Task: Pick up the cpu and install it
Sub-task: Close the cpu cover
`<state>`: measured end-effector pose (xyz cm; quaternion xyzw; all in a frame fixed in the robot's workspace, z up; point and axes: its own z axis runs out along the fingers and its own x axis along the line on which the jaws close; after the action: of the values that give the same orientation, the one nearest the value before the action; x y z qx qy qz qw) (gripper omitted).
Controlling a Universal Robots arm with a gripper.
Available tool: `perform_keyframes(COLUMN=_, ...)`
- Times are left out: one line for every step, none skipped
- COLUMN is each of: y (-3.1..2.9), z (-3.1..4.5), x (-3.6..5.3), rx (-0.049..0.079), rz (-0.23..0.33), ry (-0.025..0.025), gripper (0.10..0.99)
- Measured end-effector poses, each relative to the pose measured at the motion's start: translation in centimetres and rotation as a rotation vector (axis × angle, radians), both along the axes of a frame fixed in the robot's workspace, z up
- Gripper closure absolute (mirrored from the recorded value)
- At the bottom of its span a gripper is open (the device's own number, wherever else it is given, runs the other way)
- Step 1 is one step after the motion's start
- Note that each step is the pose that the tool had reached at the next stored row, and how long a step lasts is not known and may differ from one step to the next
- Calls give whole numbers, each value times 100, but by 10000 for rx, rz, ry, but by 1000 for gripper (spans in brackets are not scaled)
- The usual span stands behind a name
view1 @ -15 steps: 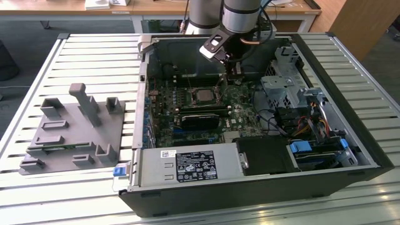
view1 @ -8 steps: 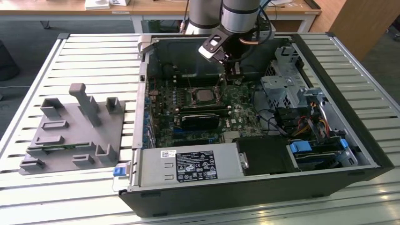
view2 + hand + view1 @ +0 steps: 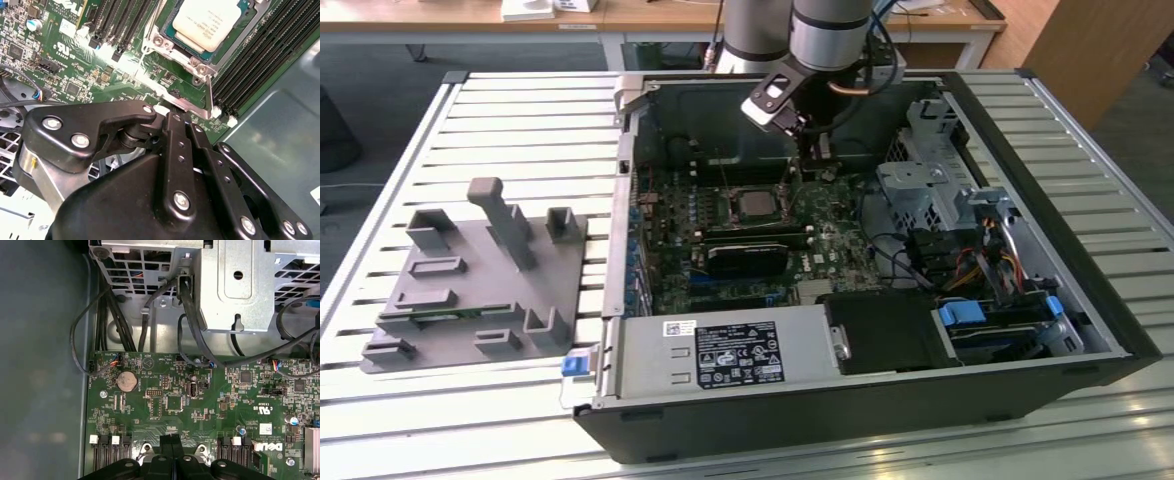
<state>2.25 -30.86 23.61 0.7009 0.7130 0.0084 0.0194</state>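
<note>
The cpu (image 3: 205,22) lies flat, metal top upward, seated in the socket frame (image 3: 192,64) on the motherboard (image 3: 165,405), inside the open computer case (image 3: 854,420). The gripper (image 3: 171,440) is lowered into the case over the board, with its two fingers (image 3: 165,441) pressed together tip to tip. In the second wrist view the fingertips stand just beside the socket frame's outer edge; contact with the frame cannot be determined. The cpu is near the fingertips but apart from them.
</note>
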Motion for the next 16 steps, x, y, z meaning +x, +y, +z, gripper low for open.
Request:
perform_keyframes(y=0, z=0, x=-3, rx=-1, rz=0, ry=1, gripper=980)
perform_keyframes(y=0, z=-1, x=-6, rx=-1, rz=0, ry=1, gripper=980)
perform_keyframes(y=0, z=-1, x=-9, rx=-1, rz=1, ry=1, gripper=980)
perform_keyframes(y=0, z=-2, x=-13, rx=-1, rz=1, ry=1, gripper=980)
perform_keyframes(y=0, z=-2, x=-17, rx=0, rz=1, ry=0, gripper=980)
perform_keyframes(y=0, z=-3, x=-22, rx=0, rz=1, ry=1, gripper=980)
perform_keyframes(y=0, z=-3, x=-27, rx=0, rz=1, ry=1, gripper=980)
perform_keyframes(y=0, z=-4, x=-32, rx=1, rz=0, ry=0, gripper=980)
perform_keyframes(y=0, z=-4, x=-38, rx=0, rz=0, ry=0, gripper=980)
perform_keyframes(y=0, z=-4, x=-45, rx=0, rz=0, ry=0, gripper=980)
perform_keyframes(y=0, z=-5, x=-51, rx=0, rz=1, ry=0, gripper=980)
perform_keyframes(y=0, z=-5, x=-57, rx=1, rz=0, ry=0, gripper=980)
perform_keyframes(y=0, z=-5, x=-63, rx=0, rz=1, ry=0, gripper=980)
perform_keyframes(y=0, z=-5, x=-69, rx=-1, rz=1, ry=1, gripper=980)
perform_keyframes(y=0, z=-5, x=-75, rx=-1, rz=0, ry=1, gripper=980)
perform_keyframes(y=0, z=-6, x=-78, rx=-1, rz=0, ry=0, gripper=980)
